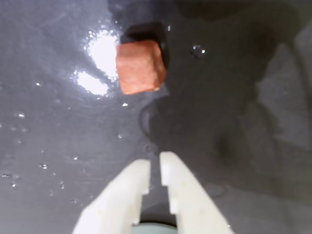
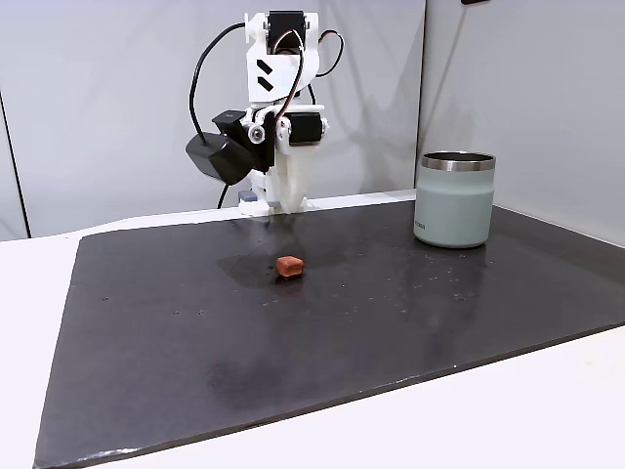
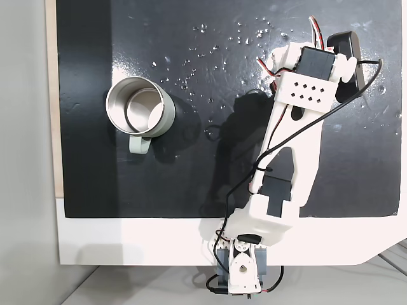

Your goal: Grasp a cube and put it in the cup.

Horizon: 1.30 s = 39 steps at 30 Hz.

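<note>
One cube [image 1: 140, 67] mid-mat, cup [image 2: 454, 200] near the far corner. My gripper [image 1: 155, 163] is nearly closed, so descending now would just knock it away.

White gripper [image 1: 155, 163] enters the wrist view from the bottom edge, fingers nearly together with a thin gap between the tips, holding nothing. In a fixed view the arm [image 2: 278, 117] reaches out from its base over the mat.
</note>
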Motion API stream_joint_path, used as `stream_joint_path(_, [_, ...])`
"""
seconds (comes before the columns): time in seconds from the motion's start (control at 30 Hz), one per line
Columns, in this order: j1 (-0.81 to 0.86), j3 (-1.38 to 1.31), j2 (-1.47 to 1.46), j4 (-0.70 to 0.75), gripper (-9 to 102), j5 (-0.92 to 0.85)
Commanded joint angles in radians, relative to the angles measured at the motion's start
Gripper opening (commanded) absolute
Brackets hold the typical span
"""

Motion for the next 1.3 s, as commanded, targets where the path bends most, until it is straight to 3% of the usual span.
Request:
stream_joint_path(0.0, [0.002,-0.069,0.003,0.014,12,-0.008])
stream_joint_path(0.1, [0.005,-0.069,-0.012,0.025,22,-0.008])
stream_joint_path(0.33, [0.023,-0.071,-0.051,0.028,27,-0.008])
stream_joint_path(1.27, [0.037,-0.183,-0.282,0.012,24,-0.032])
